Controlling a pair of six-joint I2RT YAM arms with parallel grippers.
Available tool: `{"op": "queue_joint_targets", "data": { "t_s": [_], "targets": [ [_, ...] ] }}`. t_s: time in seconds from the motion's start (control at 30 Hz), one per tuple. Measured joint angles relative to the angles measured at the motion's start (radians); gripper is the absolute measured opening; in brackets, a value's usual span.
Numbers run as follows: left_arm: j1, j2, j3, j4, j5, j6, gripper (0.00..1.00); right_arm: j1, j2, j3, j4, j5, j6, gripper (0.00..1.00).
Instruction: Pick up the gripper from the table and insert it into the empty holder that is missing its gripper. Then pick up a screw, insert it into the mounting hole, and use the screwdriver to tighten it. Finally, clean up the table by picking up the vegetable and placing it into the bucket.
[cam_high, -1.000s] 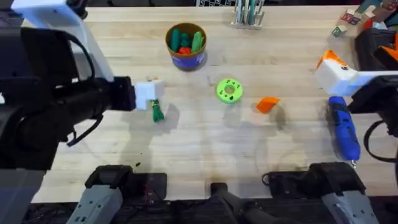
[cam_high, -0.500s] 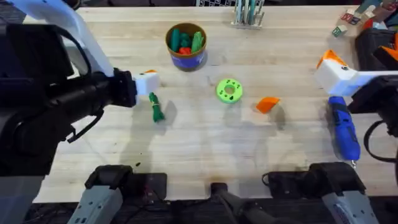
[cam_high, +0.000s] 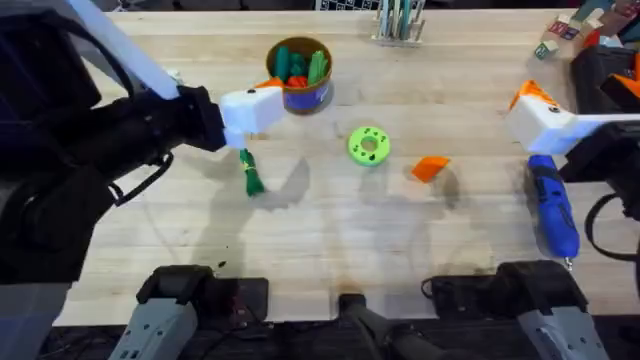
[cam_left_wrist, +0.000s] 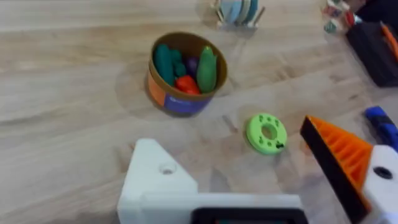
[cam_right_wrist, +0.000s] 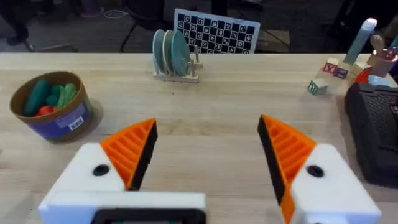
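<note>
Gripper (cam_high: 431, 168): loose on worktop (cam_high: 330, 240), insertion pending. Our left hand (cam_left_wrist: 249, 180), one pad missing, and right hand (cam_right_wrist: 208, 155) both spread, empty; next, grasp it.

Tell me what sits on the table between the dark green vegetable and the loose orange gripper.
In the overhead view, the bright green disc lies between the vegetable and the orange gripper, slightly farther back; otherwise bare wood.

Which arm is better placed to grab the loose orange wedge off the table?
Right. The gripper lies right of centre, near the right pincer, whose two orange pads stand apart. The left pincer, by the bucket, lacks one pad.
</note>
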Motion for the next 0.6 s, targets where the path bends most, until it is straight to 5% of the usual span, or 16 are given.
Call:
{"op": "queue_joint_targets", "data": {
  "t_s": [0.3, 0.47, 0.6],
  "targets": [
    [-0.014, -0.004, -0.001, 0.005, 0.048, 0.065, 0.986, 0.000, 0.000, 0.000, 0.000, 0.000, 0.000, 0.991],
    [-0.079, -0.101, -0.076, 0.175, 0.052, 0.119, 0.987, 0.000, 0.000, 0.000, 0.000, 0.000, 0.000, 0.992],
    [-0.156, -0.261, -0.254, 0.350, 0.050, 0.130, 0.987, 0.000, 0.000, 0.000, 0.000, 0.000, 0.000, 0.992]
  ]
}}
